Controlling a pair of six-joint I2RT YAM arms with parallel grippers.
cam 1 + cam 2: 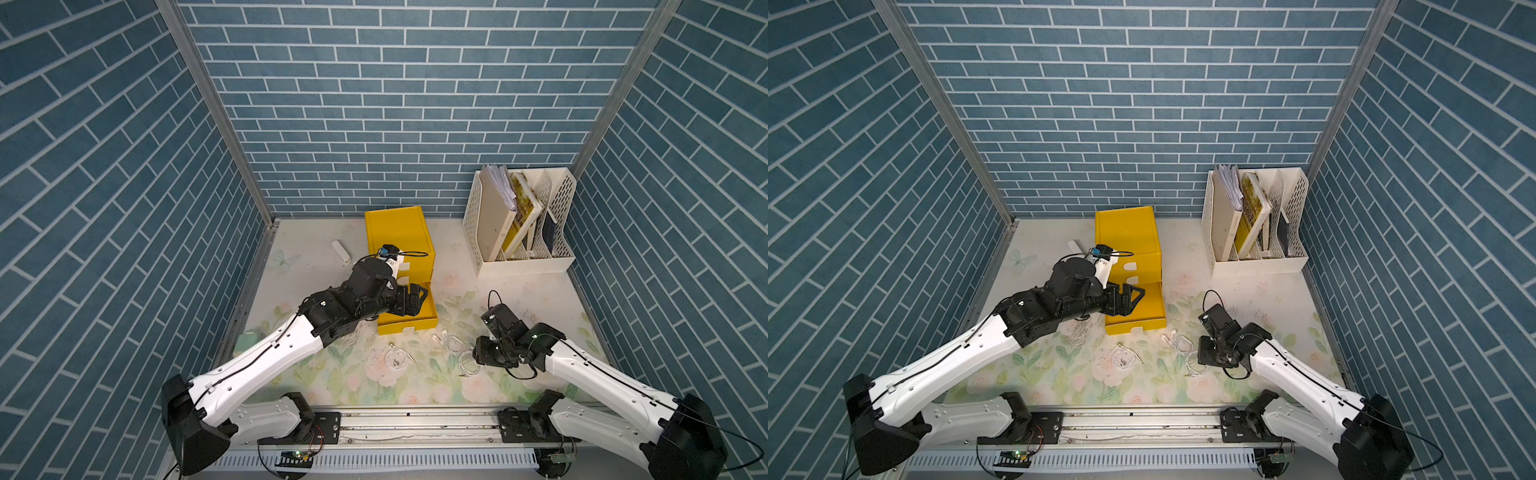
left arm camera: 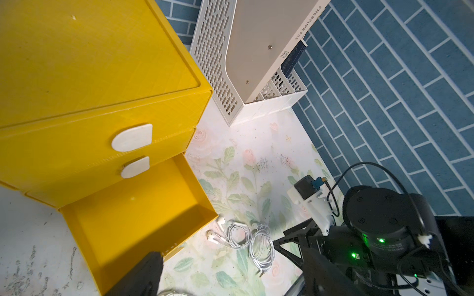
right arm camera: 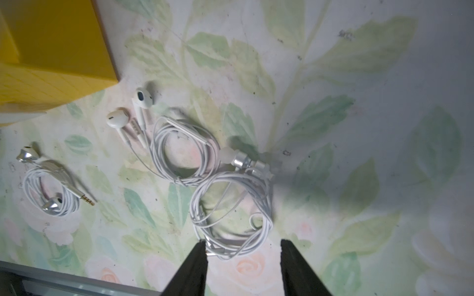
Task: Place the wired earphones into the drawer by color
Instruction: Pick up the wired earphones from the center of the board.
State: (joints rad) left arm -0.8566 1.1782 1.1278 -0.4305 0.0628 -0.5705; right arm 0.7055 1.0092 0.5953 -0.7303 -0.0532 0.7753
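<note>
Two arms reach over the floral table (image 1: 353,384). The left arm (image 1: 270,353) stretches far and rightward, the left gripper (image 1: 417,301) hanging spread and empty above the pulled-out bottom drawer (image 1: 409,327) of the yellow cabinet (image 1: 399,232). Three white wired earphones (image 3: 157,153) lie coiled just near-right of that drawer. The right arm (image 1: 602,374) bends leftward, wrist tipped down, the right gripper (image 3: 243,242) parted above one edge of the rightmost coil (image 3: 230,176), unclamped.

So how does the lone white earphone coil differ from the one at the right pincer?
The small tight white earphone coil with silver buds lies alone, gold plug sticking out. The wider, looser white earphone coil lies below the fingers of the open right pincer and touches a third white coil. Both rest on the floral mat.
</note>
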